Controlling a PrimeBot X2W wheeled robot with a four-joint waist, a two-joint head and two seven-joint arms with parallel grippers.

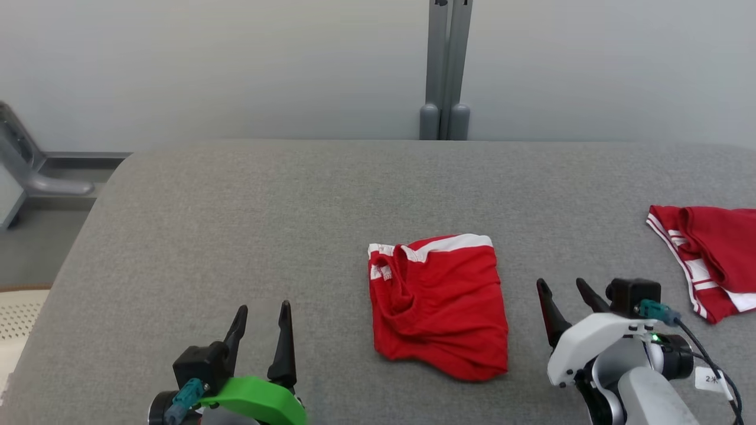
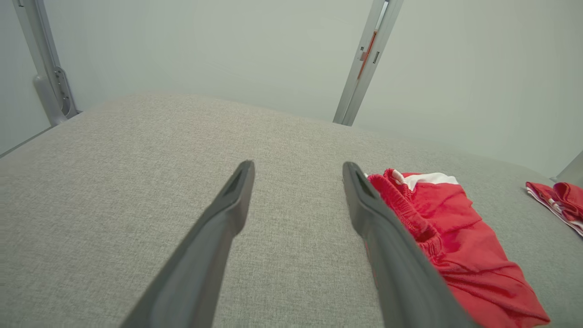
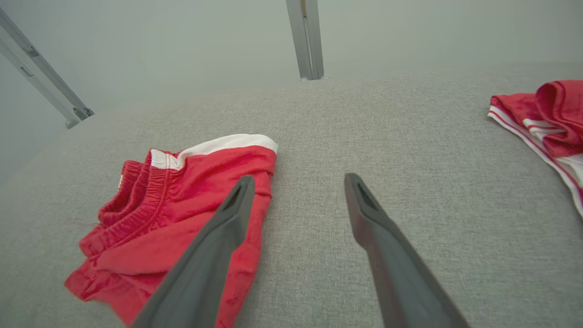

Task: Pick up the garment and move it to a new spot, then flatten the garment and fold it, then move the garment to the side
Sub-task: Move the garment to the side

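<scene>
Two red garments (image 1: 440, 307) (image 1: 709, 260), two grippers (image 1: 264, 310) (image 1: 561, 284), one table (image 1: 236, 206)

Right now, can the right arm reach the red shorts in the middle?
Probably yes. The right tool is open and sits just beside the shorts, with nothing lying between them.

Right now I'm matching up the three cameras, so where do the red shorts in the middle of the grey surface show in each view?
Head view: red shorts at lower centre, slightly right of the middle.
Left wrist view: lower right.
Right wrist view: lower left.
Shared landmark: the second red garment, at the right edge in all three.
</scene>
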